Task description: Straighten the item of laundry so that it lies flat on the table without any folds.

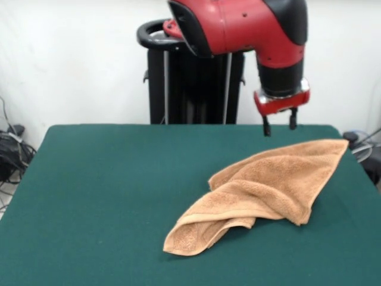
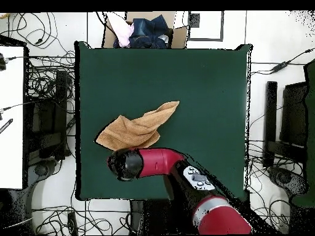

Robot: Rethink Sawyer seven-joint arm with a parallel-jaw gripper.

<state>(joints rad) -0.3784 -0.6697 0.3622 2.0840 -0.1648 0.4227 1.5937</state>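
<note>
A plain white wall backs the scene; tangled cables cover the pale floor.

The red and black arm reaches in from above, wrist pointing down at a slight tilt. Its gripper hangs in the air with both fingers apart, seemingly holding nothing

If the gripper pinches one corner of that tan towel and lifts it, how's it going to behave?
The towel is crumpled with soft folds, so it's probably floppy: a lifted corner would likely trail the rest beneath it. Its looped terry surface on the felt-like table suggests dragging rather than sliding. The gripper hangs open just beyond its far edge.
</note>
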